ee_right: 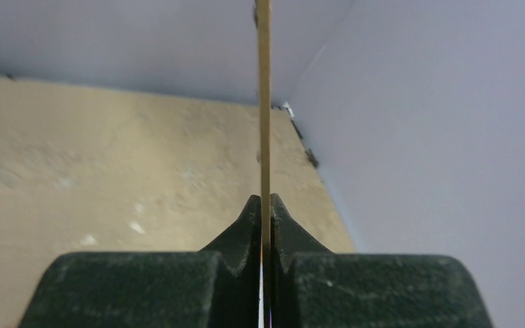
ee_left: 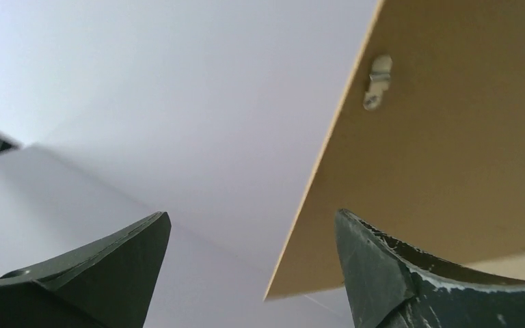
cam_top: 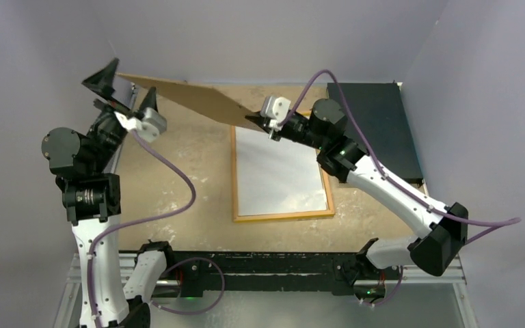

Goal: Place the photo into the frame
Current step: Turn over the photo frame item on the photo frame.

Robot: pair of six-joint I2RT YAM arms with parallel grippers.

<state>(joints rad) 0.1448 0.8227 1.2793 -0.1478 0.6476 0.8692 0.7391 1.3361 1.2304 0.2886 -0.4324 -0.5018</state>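
Right gripper (cam_top: pixel 263 126) first: jaws pressed together on the near edge of the board (cam_top: pixel 191 96). The right wrist view confirms it, with the fingertips (ee_right: pixel 253 205) nipping the thin edge of the board (ee_right: pixel 264 102) dead centre. From that pinch the board runs up and away to the left, hanging in the air, tilted, clear of the table (cam_top: pixel 178 184).

Out at its far end sits the left gripper (cam_top: pixel 135 74), jaws wide apart and clamping nothing. In the left wrist view the board (ee_left: pixel 451 137) and its little metal clip (ee_left: pixel 379 82) lie off by the right-hand finger (ee_left: pixel 376 273), and the gap between the fingers shows wall and a corner of the board. So one arm alone carries the board.

Now the relation that matters. The frame (cam_top: pixel 284 216) lies flat on the table directly below and just nearer the bases than the right gripper. Its long sides seem to run away from the bases, while the board's long axis runs across, left to right. Inside the frame is a white sheet, which I take to be the photo (cam_top: pixel 280 171) lying back up, so it looks already seated.

The right arm is plainly the nearer one; the left is well apart, high and to the side. My read is that the board has to swing round and come down over the frame. The mat (cam_top: pixel 372 123) lies off to the far right, beside the frame.
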